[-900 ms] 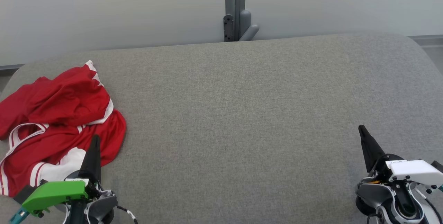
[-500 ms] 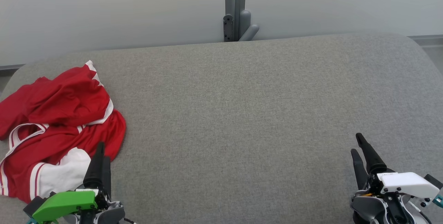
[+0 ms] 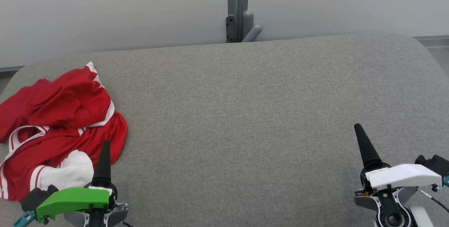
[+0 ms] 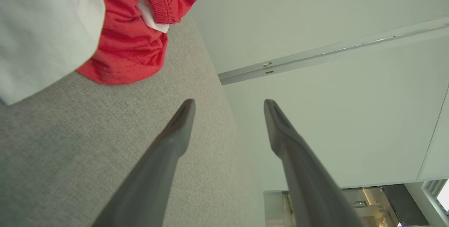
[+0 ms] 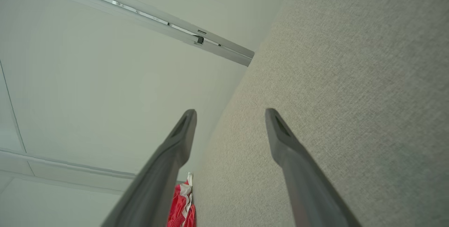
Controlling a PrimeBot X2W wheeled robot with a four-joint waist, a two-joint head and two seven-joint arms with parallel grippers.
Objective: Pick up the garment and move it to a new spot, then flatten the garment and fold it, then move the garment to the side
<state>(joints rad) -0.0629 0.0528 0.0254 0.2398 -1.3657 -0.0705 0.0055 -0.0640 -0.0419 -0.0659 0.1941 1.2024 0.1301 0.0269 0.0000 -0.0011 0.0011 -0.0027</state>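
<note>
Red sports jersey (image 3: 59, 121) with white trim lies crumpled in a loose heap at the far left of the grey fabric-covered surface (image 3: 238, 114), reaching that surface's left edge. A white panel (image 3: 70, 172) shows at the heap's near side, and striped red-and-white bands run along its openings.

Left gripper (image 3: 104, 149), under a green wrist cover (image 3: 73, 200), stands at the lower left of the head view, just beside the jersey's near right corner. Its fingers point away from the robot and line up one behind the other in that view. In the left wrist view the same gripper (image 4: 228, 105) has its two dark fingers spread wide with nothing between them. The jersey (image 4: 129, 48) lies ahead and to one side, apart from both tips.

Right gripper (image 3: 359, 132), under a white wrist cover (image 3: 403, 176), stands at the lower right over bare fabric, well apart from the jersey. In the right wrist view its fingers (image 5: 229, 113) are likewise spread wide and empty, with the jersey (image 5: 182, 206) a small red patch in the distance.

A pale wall (image 3: 105, 9) and a grey post (image 3: 238, 9) rise behind the surface.
</note>
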